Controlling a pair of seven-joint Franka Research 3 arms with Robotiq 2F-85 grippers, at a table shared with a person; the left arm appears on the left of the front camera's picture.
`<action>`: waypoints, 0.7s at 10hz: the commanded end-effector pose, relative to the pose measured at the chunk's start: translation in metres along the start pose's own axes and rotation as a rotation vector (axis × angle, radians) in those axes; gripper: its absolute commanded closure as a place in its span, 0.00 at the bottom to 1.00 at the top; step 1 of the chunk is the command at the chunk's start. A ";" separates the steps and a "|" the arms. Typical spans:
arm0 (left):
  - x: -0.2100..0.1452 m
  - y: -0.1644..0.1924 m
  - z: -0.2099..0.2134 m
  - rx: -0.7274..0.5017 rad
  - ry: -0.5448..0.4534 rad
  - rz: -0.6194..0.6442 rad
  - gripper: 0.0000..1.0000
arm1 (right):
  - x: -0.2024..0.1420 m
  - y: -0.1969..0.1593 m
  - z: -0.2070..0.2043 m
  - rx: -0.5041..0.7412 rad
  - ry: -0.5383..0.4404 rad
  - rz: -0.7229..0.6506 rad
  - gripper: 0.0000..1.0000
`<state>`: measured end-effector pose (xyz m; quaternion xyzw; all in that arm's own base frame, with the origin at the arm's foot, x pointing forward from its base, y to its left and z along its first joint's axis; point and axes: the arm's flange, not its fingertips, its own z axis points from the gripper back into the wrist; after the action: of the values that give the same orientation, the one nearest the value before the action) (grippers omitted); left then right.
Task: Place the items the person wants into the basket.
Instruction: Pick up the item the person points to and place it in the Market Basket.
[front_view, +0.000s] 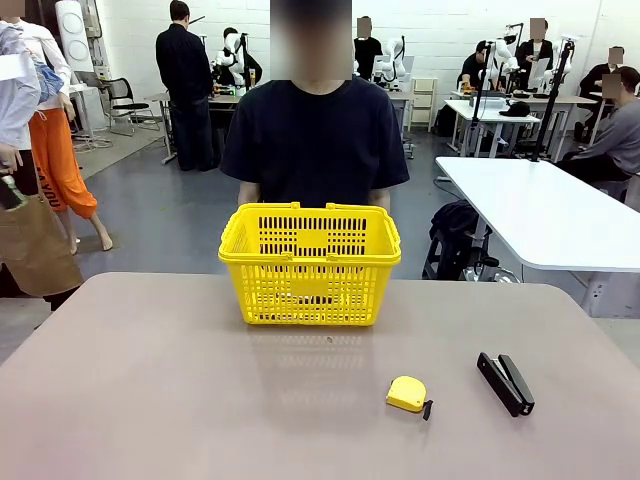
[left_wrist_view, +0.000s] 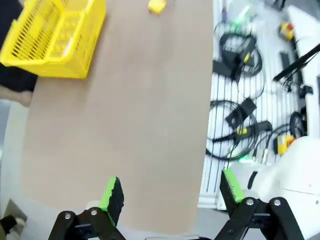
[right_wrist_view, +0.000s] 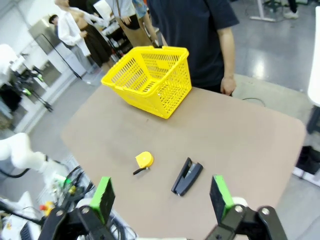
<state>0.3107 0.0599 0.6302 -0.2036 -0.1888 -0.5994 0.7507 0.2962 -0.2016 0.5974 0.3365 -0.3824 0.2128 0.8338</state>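
Front camera sits low at the robot's table edge, facing the person (front_view: 314, 130) across it. Both wrist cameras look down from high above the near edge (left one rolled sideways). All three share the basket (front_view: 310, 262) (left_wrist_view: 52, 37) (right_wrist_view: 150, 80) and tape measure (front_view: 407, 393) (left_wrist_view: 157, 6) (right_wrist_view: 144, 159).

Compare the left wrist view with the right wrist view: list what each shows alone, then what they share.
Left wrist view alone: the left gripper, jaws open, and cables on the floor beside the table.
Right wrist view alone: the right gripper, jaws open, the black stapler, and the person's hand at the far edge.
Both: the yellow basket, the yellow tape measure.
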 end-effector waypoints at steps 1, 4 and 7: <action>-0.046 0.003 0.026 -0.023 -0.295 0.097 0.00 | 0.001 -0.001 -0.001 0.018 -0.023 0.016 0.00; -0.101 0.005 0.073 0.066 -0.535 0.188 0.00 | 0.001 -0.001 -0.001 0.018 -0.023 0.016 0.00; -0.116 -0.001 0.093 0.140 -0.560 0.202 0.00 | 0.001 -0.001 -0.001 0.018 -0.023 0.016 0.00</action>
<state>0.2813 0.2074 0.6487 -0.3359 -0.4027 -0.4170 0.7424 0.2962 -0.2015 0.5975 0.3364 -0.3825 0.2130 0.8338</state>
